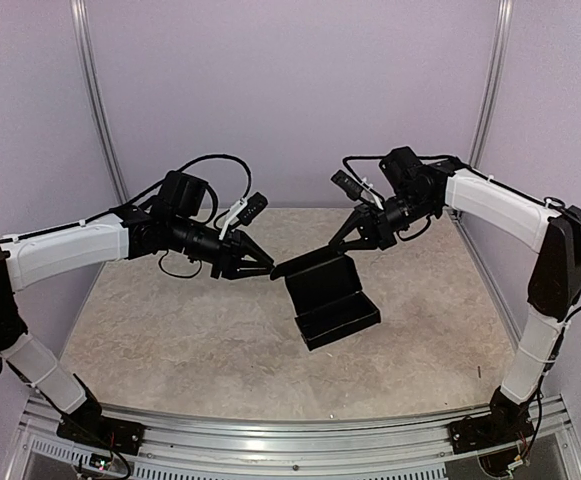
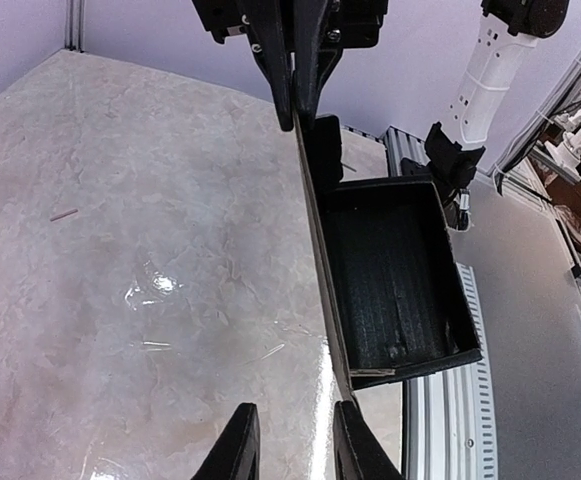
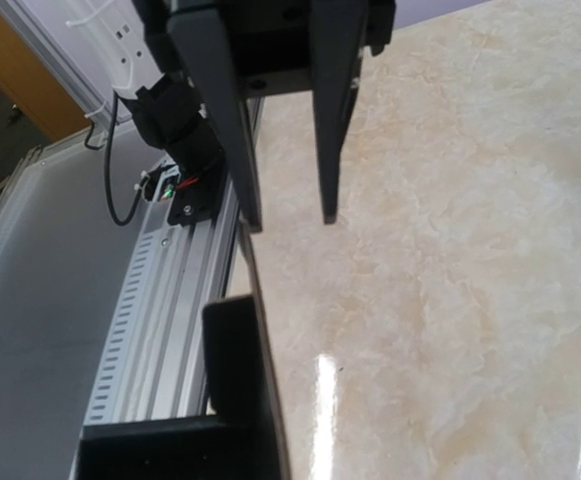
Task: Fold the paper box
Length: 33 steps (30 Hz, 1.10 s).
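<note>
**Half-formed black box held by its tall panel**

The paper box (image 1: 330,300) is thin matte black cardboard, only partly shaped. It forms a shallow open tray with low raised walls, and one long flat panel stands up along one side. It hangs tilted over the middle of the table (image 1: 170,340), with the tray opening facing the overhead camera. I cannot tell whether its low end touches the surface. In the left wrist view the tray floor shows a faint lined texture.

At the panel's far upper edge, the right gripper (image 1: 338,243) is clenched on the cardboard, its two fingers pressed together with the thin sheet between them. At the panel's left corner sits the left gripper (image 1: 268,270). Its fingers stand apart and grasp nothing, and the panel's end lies just beside one finger rather than pinched between the two.

Both grippers cover the panel's upper corners from above. In the right wrist view, the left gripper's fingers show at the top, and the picture's bottom edge cuts off most of the tray.

The tabletop around the box is pale and marbled, with a small scrap (image 2: 63,214) lying well to the box's right. On the box's near side runs an aluminium rail (image 1: 290,425) that carries the arm bases. Lilac walls (image 1: 290,90) stand behind the box.
</note>
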Each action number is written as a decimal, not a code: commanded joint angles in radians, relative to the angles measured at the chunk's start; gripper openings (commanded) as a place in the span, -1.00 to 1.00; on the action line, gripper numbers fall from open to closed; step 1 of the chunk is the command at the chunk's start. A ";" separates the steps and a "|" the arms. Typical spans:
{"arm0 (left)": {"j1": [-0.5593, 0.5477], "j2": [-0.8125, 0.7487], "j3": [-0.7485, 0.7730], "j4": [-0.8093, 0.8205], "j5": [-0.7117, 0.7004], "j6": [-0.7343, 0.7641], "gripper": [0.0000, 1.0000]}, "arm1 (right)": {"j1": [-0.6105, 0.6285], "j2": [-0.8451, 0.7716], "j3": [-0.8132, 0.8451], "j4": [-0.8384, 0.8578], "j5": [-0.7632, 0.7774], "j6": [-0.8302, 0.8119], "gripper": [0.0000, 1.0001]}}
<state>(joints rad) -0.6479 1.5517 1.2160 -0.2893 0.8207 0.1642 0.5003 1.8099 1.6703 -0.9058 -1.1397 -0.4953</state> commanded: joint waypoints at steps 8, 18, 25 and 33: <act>-0.011 -0.011 0.014 -0.016 0.121 0.020 -0.49 | -0.018 -0.017 -0.030 0.043 0.014 0.027 -1.00; -0.015 0.019 0.050 0.025 0.018 -0.016 -0.04 | -0.019 -0.021 -0.040 0.045 0.009 0.026 -1.00; -0.043 0.139 0.183 -0.013 -0.031 -0.066 0.09 | -0.019 -0.026 -0.038 0.046 0.007 0.027 -1.00; -0.060 0.216 0.257 -0.102 0.018 -0.028 -0.48 | -0.019 -0.042 -0.052 0.046 0.021 0.022 -1.00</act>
<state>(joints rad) -0.7033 1.7355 1.4181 -0.3115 0.8093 0.1162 0.4919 1.8053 1.6348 -0.8646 -1.1297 -0.4767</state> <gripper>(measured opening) 0.344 0.023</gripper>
